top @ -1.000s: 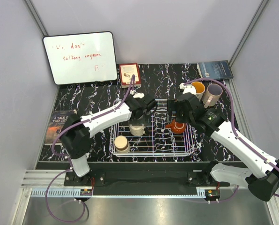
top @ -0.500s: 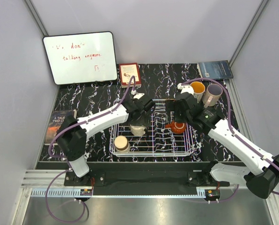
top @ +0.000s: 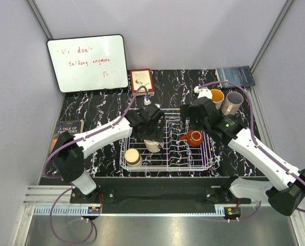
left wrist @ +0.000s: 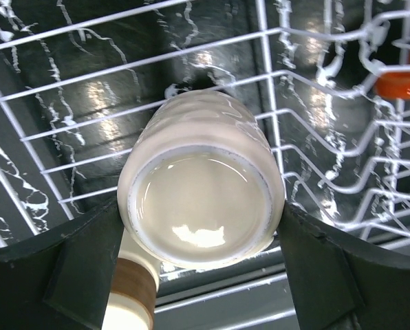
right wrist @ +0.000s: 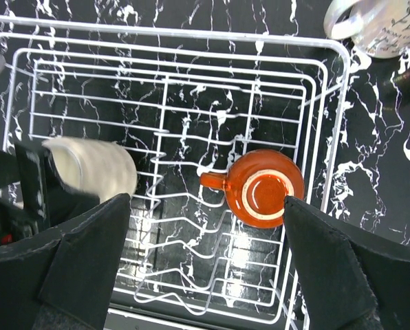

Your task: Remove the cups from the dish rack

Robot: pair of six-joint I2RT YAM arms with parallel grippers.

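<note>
Looking down from above, the white wire rack (top: 203, 165) sits in the middle of the black marbled table (top: 86, 110). The left gripper (top: 152, 138) reaches over the rack's left half and is clamped on a cream cup (top: 154, 146). A brown-banded cup (top: 132, 157) stands upside down in the rack's near left corner. A reddish-brown cup (top: 195, 137) sits in the rack's right half, its handle pointing left. The right gripper (top: 193, 123) hovers above the rack's far right part. Out on the table, just past the rack's far right corner, are a white mug (top: 216, 96) with an orange inside and a pinkish cup (top: 232, 102) beside it. A whiteboard (top: 87, 62) leans against the wall well beyond the rack's far left corner. From the left wrist, the cream cup's glazed base faces the camera, and both dark fingers (left wrist: 81, 268) press against its sides. Rack wire runs behind it, but I cannot tell whether the cup touches the wire. From the right wrist, the right gripper is spread wide and empty. The reddish-brown cup lies below it inside the rack, closer to the right finger, and the white mug shows printing on its side.
</note>
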